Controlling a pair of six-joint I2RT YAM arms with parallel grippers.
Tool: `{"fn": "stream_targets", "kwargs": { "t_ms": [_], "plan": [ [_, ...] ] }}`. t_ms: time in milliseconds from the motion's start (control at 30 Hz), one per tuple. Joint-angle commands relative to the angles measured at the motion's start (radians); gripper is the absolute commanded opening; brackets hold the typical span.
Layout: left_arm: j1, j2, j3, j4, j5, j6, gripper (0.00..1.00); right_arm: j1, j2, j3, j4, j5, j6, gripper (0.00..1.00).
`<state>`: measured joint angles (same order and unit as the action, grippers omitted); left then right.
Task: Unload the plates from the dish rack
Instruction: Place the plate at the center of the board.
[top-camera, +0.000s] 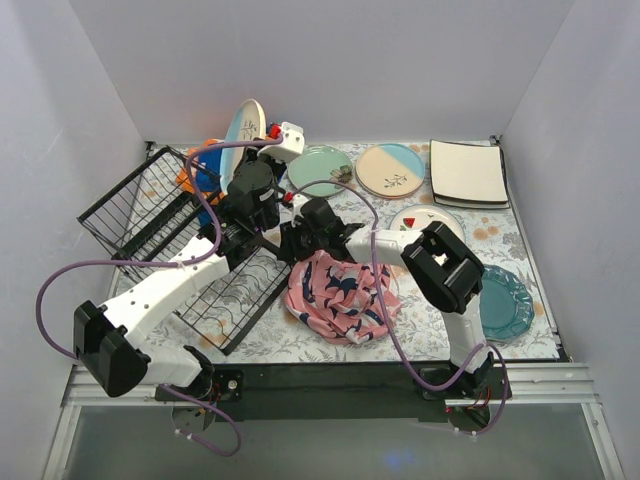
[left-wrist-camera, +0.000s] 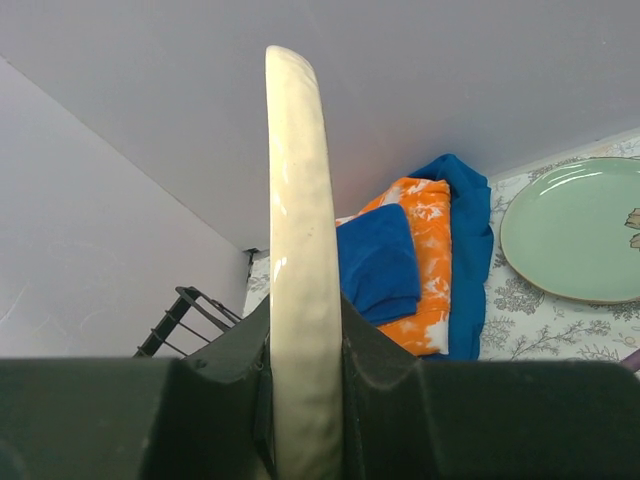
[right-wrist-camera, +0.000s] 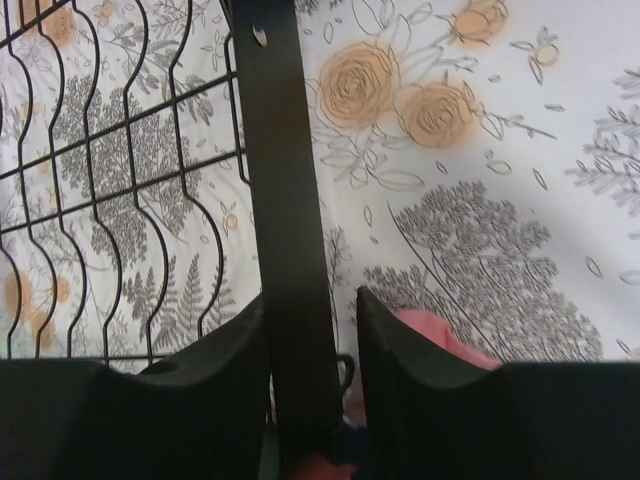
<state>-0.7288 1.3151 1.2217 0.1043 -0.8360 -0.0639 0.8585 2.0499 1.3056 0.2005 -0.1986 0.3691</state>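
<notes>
The left claw is clenched on 1 upright pale blue-and-cream round ceramic plate, held up near the 1 black wire dish rack, the right claw sits slack around a bar of that rack, and the top view shows 5 more plates flat on the floral tabletop.

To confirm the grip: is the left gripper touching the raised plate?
Touching. The left wrist view shows the left gripper clamping both faces of the plate.

Floral table with dish rack, five flat plates, pink cloth, folded cloths.
</notes>
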Motion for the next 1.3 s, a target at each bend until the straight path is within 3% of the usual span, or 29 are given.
{"fn": "stream_targets", "kwargs": {
  "t_ms": [0, 233, 367, 433, 600, 700, 833, 867, 967, 1033, 1267],
  "plan": [
    [-0.001, -0.091, 0.032, 0.081, 0.052, 0.035, 0.0, -0.064, -0.115, -0.035, -0.04, -0.051, 0.037, 0.46],
    [-0.026, -0.086, 0.036, 0.084, 0.175, 0.111, 0.0, -0.206, -0.249, -0.109, 0.023, -0.206, 0.1, 0.57],
    [-0.044, -0.057, -0.008, 0.161, 0.236, 0.208, 0.0, -0.373, -0.33, -0.132, 0.025, -0.297, 0.175, 0.63],
    [-0.047, -0.048, -0.063, 0.193, 0.271, 0.246, 0.0, -0.45, -0.385, -0.149, 0.025, -0.336, 0.214, 0.73],
    [-0.06, -0.025, -0.214, 0.437, 0.324, 0.328, 0.0, -0.67, -0.451, -0.134, 0.024, -0.455, 0.278, 0.84],
    [-0.075, 0.042, -0.27, 0.527, 0.356, 0.398, 0.0, -0.705, -0.459, -0.112, 0.022, -0.544, 0.277, 0.94],
    [-0.112, 0.165, -0.326, 0.74, 0.311, 0.55, 0.0, -0.705, -0.511, -0.161, 0.022, -0.569, 0.261, 0.97],
    [-0.119, 0.188, -0.344, 0.879, 0.311, 0.608, 0.0, -0.705, -0.516, -0.169, 0.023, -0.567, 0.26, 0.97],
    [-0.145, 0.314, -0.334, 1.091, 0.287, 0.763, 0.0, -0.705, -0.507, -0.164, 0.034, -0.596, 0.277, 0.97],
    [-0.168, 0.378, -0.344, 1.169, 0.313, 0.855, 0.0, -0.705, -0.498, -0.146, 0.039, -0.622, 0.281, 0.96],
    [-0.218, 0.493, -0.332, 1.302, 0.374, 0.957, 0.0, -0.702, -0.49, -0.141, 0.062, -0.593, 0.283, 0.96]
  ]
}}
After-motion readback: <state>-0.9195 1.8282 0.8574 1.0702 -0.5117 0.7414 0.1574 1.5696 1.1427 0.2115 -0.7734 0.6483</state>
